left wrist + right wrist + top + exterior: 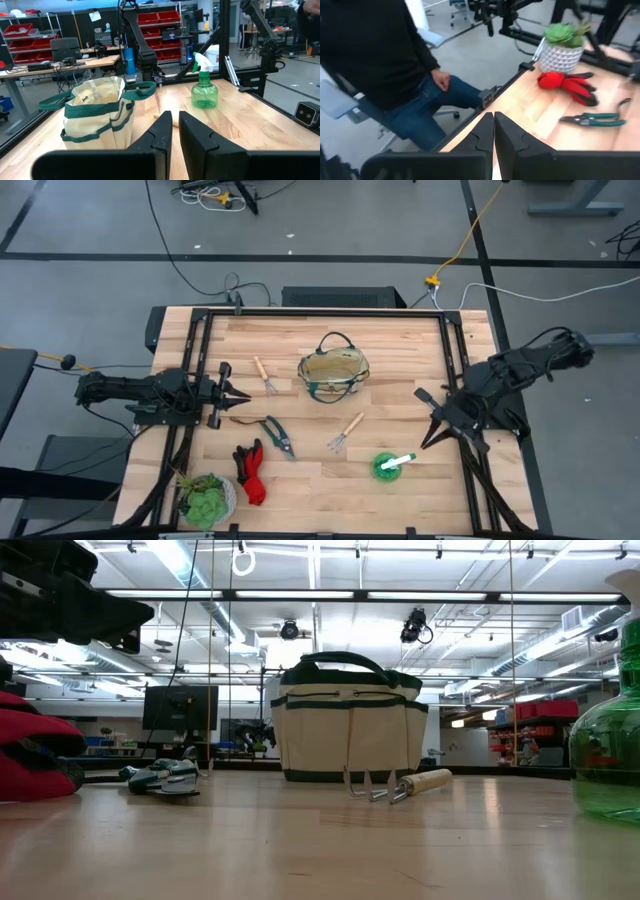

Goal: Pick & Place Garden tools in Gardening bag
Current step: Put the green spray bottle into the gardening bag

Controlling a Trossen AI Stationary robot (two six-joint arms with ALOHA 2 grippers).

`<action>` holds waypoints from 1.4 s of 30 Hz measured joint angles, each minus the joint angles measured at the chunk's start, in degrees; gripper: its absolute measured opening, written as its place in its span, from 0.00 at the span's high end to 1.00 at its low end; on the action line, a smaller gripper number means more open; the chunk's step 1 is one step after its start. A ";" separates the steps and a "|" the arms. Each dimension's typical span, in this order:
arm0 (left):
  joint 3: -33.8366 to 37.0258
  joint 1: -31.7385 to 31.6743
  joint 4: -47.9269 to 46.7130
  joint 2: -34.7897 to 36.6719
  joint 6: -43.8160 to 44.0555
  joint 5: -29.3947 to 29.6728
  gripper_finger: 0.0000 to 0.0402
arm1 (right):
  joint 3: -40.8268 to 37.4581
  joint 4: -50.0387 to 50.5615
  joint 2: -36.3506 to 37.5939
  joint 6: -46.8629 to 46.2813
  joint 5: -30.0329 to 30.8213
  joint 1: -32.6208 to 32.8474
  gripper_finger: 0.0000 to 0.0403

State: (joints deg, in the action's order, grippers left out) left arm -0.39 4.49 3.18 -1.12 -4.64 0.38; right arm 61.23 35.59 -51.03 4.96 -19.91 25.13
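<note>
Nearest the front edge of the wooden table (400, 340) lay the red-and-black gloves (250, 472), soft and crumpled, beside the leafy plant (205, 498) in its pale pot. The green round bottle (388, 465) with a white handle lay toward the front right. Further in were the green-handled pruning shears (276, 434) and one wooden-handled fork (345, 433), with bare boards around them. Beyond stood the round tan fabric bag (333, 373), its top open, and the second fork (264, 375) just beside it. The left gripper (236, 395) waited at the left edge, the right gripper (426, 420) at the right edge. Both had their fingers nearly together and held nothing.
</note>
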 joint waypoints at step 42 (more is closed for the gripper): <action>-0.01 0.00 0.00 0.01 -0.02 0.00 0.90 | 0.00 7.05 -14.45 -6.90 19.49 6.84 0.96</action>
State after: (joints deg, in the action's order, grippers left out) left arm -0.40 4.49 3.18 -1.11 -4.67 0.38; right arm 61.23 42.64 -65.48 -1.94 -0.43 31.97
